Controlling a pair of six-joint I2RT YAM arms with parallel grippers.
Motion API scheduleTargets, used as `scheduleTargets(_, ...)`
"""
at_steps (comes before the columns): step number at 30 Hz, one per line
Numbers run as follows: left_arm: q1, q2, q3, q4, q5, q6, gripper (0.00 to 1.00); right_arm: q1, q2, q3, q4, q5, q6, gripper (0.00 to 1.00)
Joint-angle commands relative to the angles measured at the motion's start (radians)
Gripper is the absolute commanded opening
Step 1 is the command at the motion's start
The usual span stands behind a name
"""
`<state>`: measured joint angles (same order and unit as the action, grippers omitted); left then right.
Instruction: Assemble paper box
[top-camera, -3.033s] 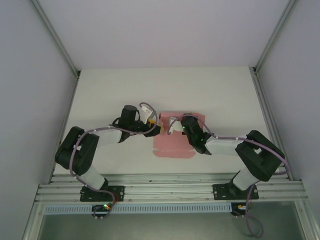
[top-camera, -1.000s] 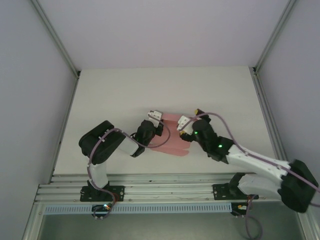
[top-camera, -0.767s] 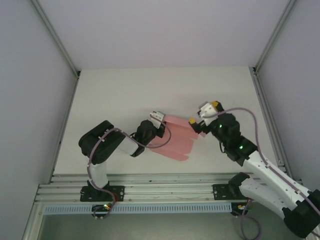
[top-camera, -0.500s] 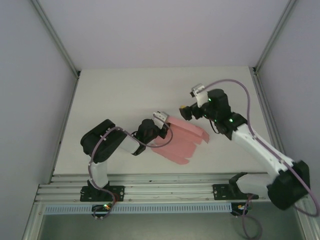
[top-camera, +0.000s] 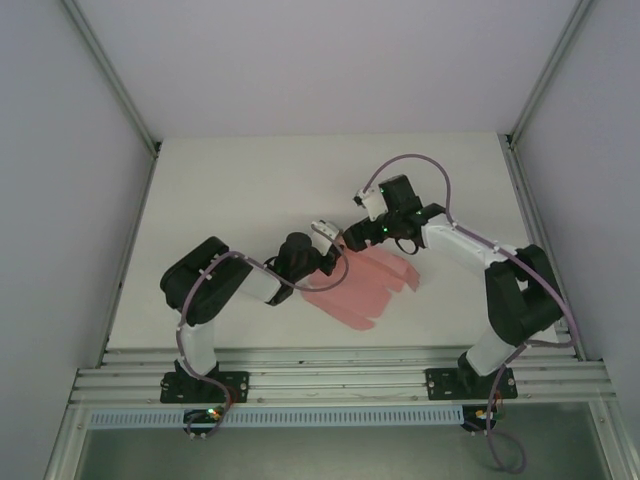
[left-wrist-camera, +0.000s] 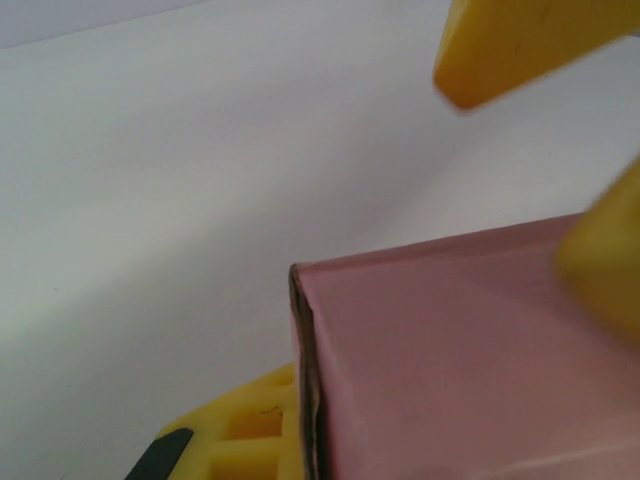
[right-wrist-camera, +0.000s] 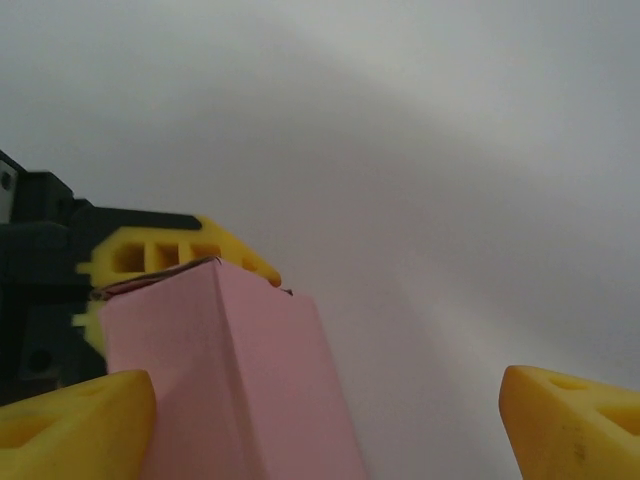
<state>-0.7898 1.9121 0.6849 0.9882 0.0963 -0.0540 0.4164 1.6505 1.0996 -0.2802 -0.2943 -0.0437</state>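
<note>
- The paper box (top-camera: 362, 282) lies nearest the arm bases, near the middle of the table (top-camera: 230, 190). It is a largely flat pink sheet, and its loose flaps point toward the near and right sides.
- The left gripper (top-camera: 330, 248) holds the far-left edge of the sheet. Its jaws are closed tight on the card, and the left wrist view shows a sharp fold line (left-wrist-camera: 303, 380) at the held corner.
- The right gripper (top-camera: 355, 238) hovers just beyond, next to the left one. Its jaws stand wide and hold nothing, with the folded corner between its fingers (right-wrist-camera: 75, 420).
- We cannot confirm from these views whether either right finger touches the card.
- We judge the step in hand to be an early fold: one panel is creased and the far wall is standing.
- For the next move, the right jaws must close squarely on the card beside the left grip. They then fold along the crease without pulling the sheet free.
</note>
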Motion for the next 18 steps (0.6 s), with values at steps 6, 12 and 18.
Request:
scheduleTargets(6, -0.001, -0.018, -0.014, -0.087, 0.02, 0.026, 0.02, 0.004, 0.076, -0.037, -0.071, -0.013, 0.066, 0.8)
scheduleTargets(12, -0.001, -0.065, -0.045, -0.089, 0.013, 0.02, 0.19, 0.002, 0.088, -0.034, -0.106, 0.028, 0.11, 0.72)
scheduleTargets(18, -0.01, -0.114, -0.073, -0.112, -0.055, 0.024, 0.22, 0.002, 0.069, -0.033, -0.095, 0.01, 0.138, 0.71)
